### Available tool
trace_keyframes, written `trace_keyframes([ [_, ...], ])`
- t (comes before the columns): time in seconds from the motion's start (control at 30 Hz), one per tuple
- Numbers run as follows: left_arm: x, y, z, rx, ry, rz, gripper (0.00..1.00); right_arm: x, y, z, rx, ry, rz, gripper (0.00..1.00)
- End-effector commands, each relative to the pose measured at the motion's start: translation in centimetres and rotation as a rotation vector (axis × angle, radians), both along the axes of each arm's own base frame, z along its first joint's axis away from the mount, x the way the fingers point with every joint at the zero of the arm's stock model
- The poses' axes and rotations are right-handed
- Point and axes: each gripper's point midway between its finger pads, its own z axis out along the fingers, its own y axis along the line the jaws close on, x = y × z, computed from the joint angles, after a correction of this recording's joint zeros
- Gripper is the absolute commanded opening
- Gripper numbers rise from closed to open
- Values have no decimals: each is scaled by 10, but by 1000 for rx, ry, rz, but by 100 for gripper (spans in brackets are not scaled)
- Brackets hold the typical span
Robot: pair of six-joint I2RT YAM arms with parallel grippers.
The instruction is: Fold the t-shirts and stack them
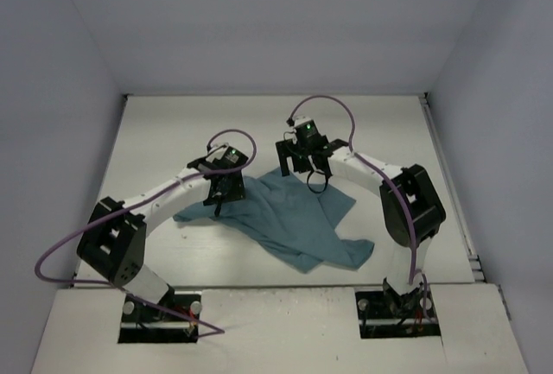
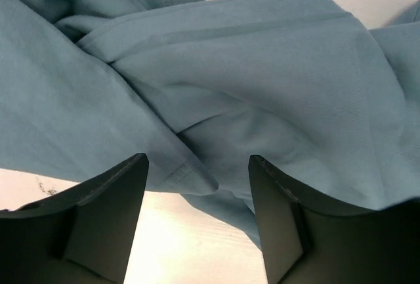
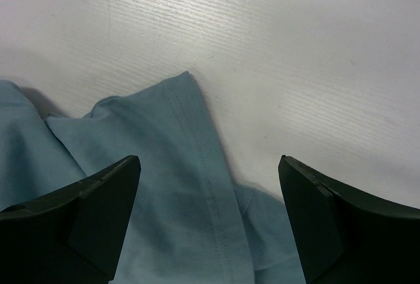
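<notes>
Left gripper (image 1: 218, 204) is recorded with jaws apart and nothing between them. It is held over the left part of the t-shirt (image 1: 298, 218). Whether its fingers (image 2: 105, 212) touch the cloth cannot be told. In the left wrist view a folded, hemmed edge of teal cloth is seen between the two fingers, with bare table (image 1: 173, 132) showing beside it and rumpled folds beyond.

Right gripper (image 1: 304, 169) is likewise spread wide and empty, and is placed above the far edge of the garment. In the right wrist view a hemmed corner is seen lying flat on the white surface between the fingers (image 3: 92, 212). The cloth runs beneath one finger, while the other is over bare table.

T-shirt position: centre of the table, between the two arms. It is noted as unfolded, creased and bunched in places. One lobe is extended toward the near right, close to the right arm. A narrow tip is extended to the left, below the left arm. Purple cables (image 1: 333, 106) are looped over both arms.
</notes>
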Motion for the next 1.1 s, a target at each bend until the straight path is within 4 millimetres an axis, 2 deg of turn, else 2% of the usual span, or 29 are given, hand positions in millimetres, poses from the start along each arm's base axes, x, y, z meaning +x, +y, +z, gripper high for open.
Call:
trace_keyframes([
  [0.0,2,1,10,-4,-19,31,54,13,6,30,18,-96,8,84],
  [0.4,-18,11,-11,22,62,34,47,23,13,31,29,-121,27,84],
  [0.43,-18,11,-11,24,62,33,42,23,14,31,29,-121,28,84],
  [0.47,-17,11,-9,27,54,30,30,26,16,31,30,-126,34,84],
  [0.53,-14,12,-4,33,36,24,19,29,18,29,26,-125,42,84],
  [0.57,-12,13,-1,37,26,18,9,32,20,27,25,-125,48,84],
  [0.63,-10,15,7,36,3,17,0,38,25,29,26,-138,63,84],
  [0.77,-10,21,14,35,-22,19,0,46,37,14,21,-117,104,82],
  [0.8,-10,21,17,30,-29,18,0,47,39,17,27,-123,112,80],
  [1.07,-22,36,33,10,-69,24,0,43,49,-16,27,-55,171,57],
])
